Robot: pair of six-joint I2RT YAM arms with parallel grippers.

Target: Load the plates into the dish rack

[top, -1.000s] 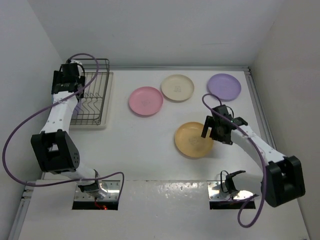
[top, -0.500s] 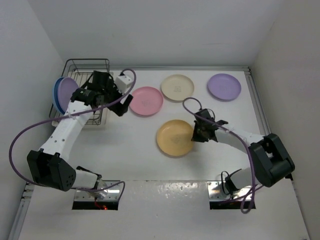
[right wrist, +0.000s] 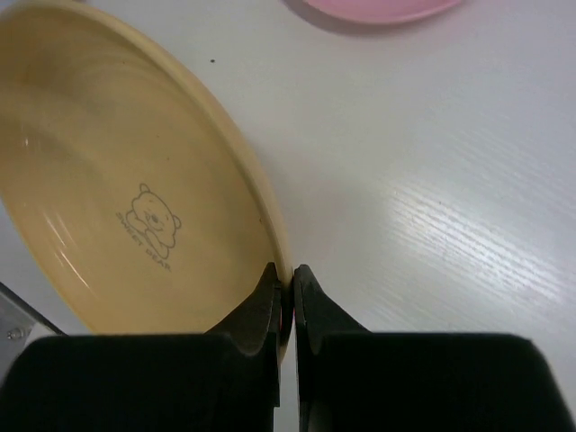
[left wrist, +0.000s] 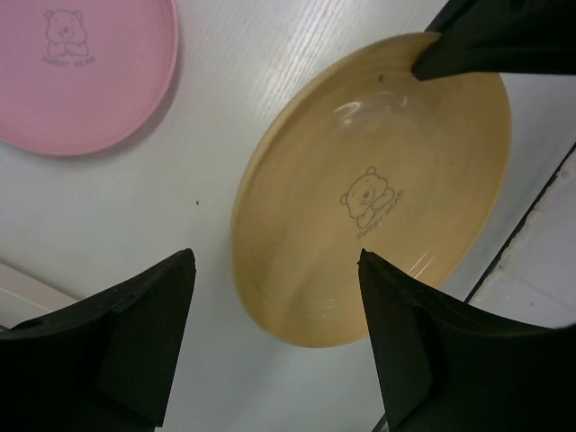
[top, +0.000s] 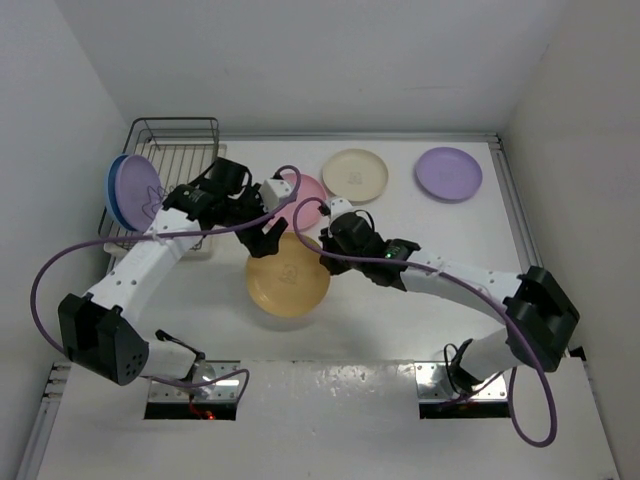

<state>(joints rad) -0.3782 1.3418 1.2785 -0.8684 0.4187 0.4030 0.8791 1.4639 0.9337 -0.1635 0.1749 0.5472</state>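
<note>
Yellow-orange plate (top: 288,282): tilted above the surface, rim pinched by right fingers (right wrist: 256,319), offered under wide-spread left fingers (left wrist: 148,324), presumably for handover toward the dish rack (top: 180,122) far left.

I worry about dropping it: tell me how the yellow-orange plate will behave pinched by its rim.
The yellow-orange plate is probably stiff: pinched at one rim point by the right hand, it shows no sag. Its sheen suggests it could slip or swivel in that narrow grip. Thin-looking, so likely light.
</note>
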